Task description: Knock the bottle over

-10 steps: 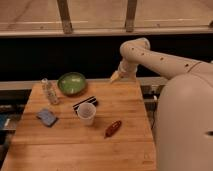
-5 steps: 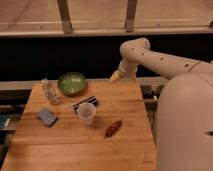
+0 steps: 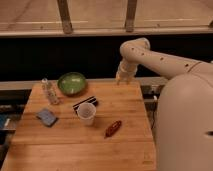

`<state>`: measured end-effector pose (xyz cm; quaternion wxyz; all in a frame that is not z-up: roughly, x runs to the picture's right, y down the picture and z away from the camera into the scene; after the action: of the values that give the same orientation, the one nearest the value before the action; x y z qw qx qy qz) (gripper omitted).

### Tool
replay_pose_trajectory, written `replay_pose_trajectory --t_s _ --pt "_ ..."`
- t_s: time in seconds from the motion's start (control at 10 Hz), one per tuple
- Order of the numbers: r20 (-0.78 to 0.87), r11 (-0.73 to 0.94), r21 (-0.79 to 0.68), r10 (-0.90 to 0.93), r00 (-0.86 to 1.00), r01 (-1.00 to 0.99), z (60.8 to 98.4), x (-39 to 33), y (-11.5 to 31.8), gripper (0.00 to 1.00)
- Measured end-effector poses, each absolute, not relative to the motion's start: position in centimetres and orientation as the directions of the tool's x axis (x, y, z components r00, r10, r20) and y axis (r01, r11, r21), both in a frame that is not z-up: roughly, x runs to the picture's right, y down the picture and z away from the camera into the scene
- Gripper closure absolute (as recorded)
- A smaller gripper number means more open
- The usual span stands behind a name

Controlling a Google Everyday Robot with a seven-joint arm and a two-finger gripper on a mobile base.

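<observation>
The bottle (image 3: 48, 91) stands up straight near the far left corner of the wooden table (image 3: 75, 152), just beside the green bowl (image 3: 71, 82). In the one camera view we see the gripper (image 3: 123, 78) hanging at the far right edge of the table, well apart from the bottle. It is partly open, we cannot tell if it is closing, and we see nothing in it. So we think the job has not started yet: the arm has to go all the way across to the left. A lot sits in the way. The white cup (image 3: 86, 113) is in the middle, with a dark flat thing (image 3: 85, 103) touching it behind, a blue sponge (image 3: 47, 116) to the left, and a small red-brown thing (image 3: 113, 128) to the right. If the arm sweeps low, it could tip the cup or bump the bowl instead. If it pushes too hard, the light bottle could roll off the table's edge.
</observation>
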<state>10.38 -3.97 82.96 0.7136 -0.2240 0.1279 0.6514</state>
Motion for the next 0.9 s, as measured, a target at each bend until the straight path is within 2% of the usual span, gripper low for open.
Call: replay_pose_trajectory --t_s 0.3,0.5,0.9 --pt "-0.446 0.1 -0.191 0.877 0.177 -0.976 83.5 9.2 -5.3 0.98" --pt "-0.435 0.136 -0.256 0.868 0.24 -0.957 84.6 5.6 -6.3 1.0" --pt "-0.406 0.178 -0.482 0.823 0.398 -0.858 86.2 -3.9 -6.7 1.0"
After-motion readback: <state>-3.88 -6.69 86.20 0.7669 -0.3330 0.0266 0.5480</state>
